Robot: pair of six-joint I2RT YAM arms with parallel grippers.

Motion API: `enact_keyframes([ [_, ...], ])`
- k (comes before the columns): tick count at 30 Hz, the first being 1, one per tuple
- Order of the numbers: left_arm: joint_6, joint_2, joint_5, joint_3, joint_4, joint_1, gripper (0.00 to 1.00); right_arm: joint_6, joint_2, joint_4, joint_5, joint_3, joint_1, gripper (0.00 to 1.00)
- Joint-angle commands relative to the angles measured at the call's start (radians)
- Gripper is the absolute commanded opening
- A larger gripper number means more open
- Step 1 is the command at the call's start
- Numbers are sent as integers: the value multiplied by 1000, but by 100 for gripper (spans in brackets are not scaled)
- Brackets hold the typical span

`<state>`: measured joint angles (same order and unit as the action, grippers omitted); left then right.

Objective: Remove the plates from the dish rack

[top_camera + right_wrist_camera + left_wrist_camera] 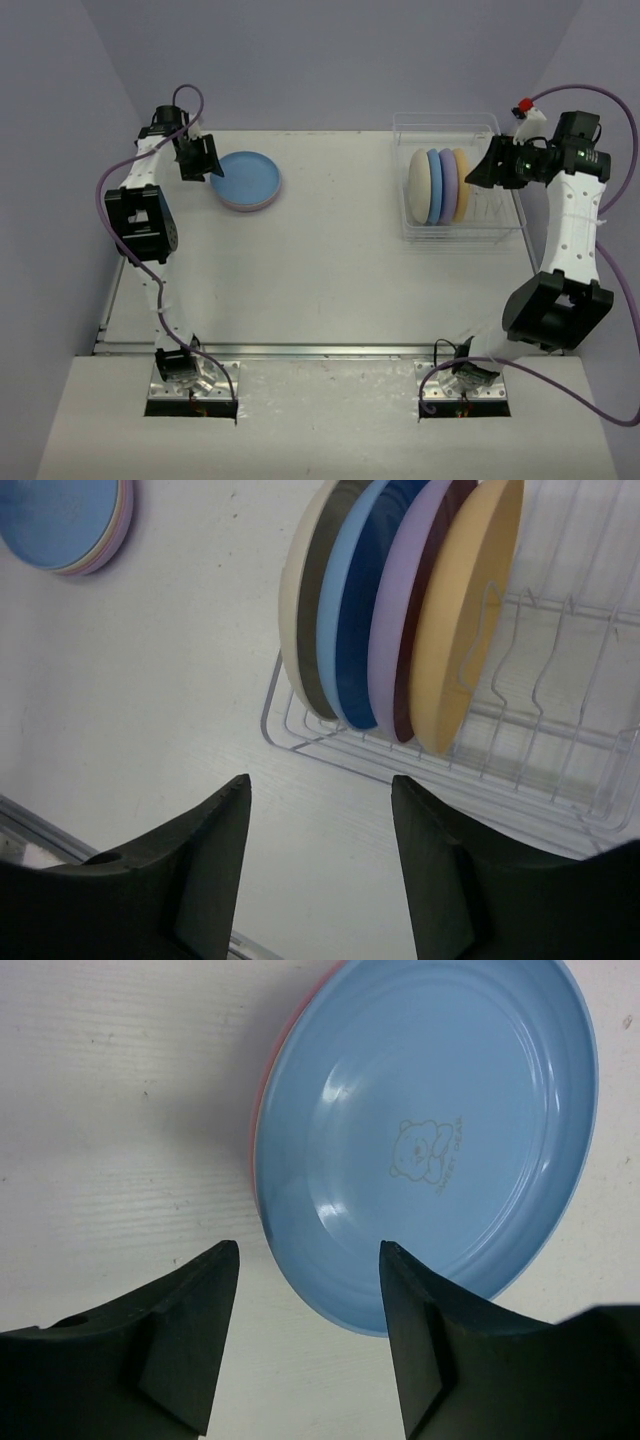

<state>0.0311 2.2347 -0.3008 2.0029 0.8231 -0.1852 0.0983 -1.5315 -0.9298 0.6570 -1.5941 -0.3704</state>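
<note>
White desk carries a thin-ribbed, see-through rack at right rear, where four matte round plates, cream, blue, lavender and yellow, stand on edge awaiting unloading. A blue-topped stack lies flat at left rear, apparently already unloaded. Beside it the left pincer gapes empty; the right pincer hangs open beside the rack.

Overhead, close wrists; shared dish rack

2 arms stretched forward, wrists turned inward, left gripper fingers spread, right gripper fingers spread
</note>
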Motion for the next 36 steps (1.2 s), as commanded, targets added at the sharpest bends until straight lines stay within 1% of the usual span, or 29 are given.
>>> enact_keyframes([
  [1,-26,-137,-44,36,-1,-14,60,26,-80,-74,94,-113,-36,50],
  [2,-26,-161,-49,35,6,-13,64,42,-111,-88,110,-143,-39,48],
  [4,-66,-214,-62,21,8,-12,67,73,-155,-134,132,-187,-45,45],
  [5,-77,-250,-70,6,4,-10,73,88,-189,-158,147,-224,-47,43],
  [6,-86,-283,-75,-14,-2,-8,84,101,-202,-174,150,-246,-48,41],
  [7,-91,-286,-75,-31,-3,-8,84,101,-219,-175,153,-247,-48,41],
  [8,-101,-351,-66,-67,-14,1,86,110,-247,-186,154,-266,-48,39],
  [13,-123,-448,-31,-175,-27,56,87,130,-342,-206,157,-331,-48,36],
  [17,-116,-531,-16,-256,-48,112,87,151,-442,-243,164,-422,-48,36],
  [22,-108,-549,23,-273,-61,163,88,176,-529,-282,183,-509,-45,37],
  [27,-90,-531,4,-249,-42,171,88,190,-579,-264,186,-503,-43,37],
  [32,-94,-519,25,-244,-39,173,88,216,-634,-306,240,-516,-37,36],
  [36,-93,-516,28,-248,-42,173,88,218,-647,-308,261,-509,-33,30],
])
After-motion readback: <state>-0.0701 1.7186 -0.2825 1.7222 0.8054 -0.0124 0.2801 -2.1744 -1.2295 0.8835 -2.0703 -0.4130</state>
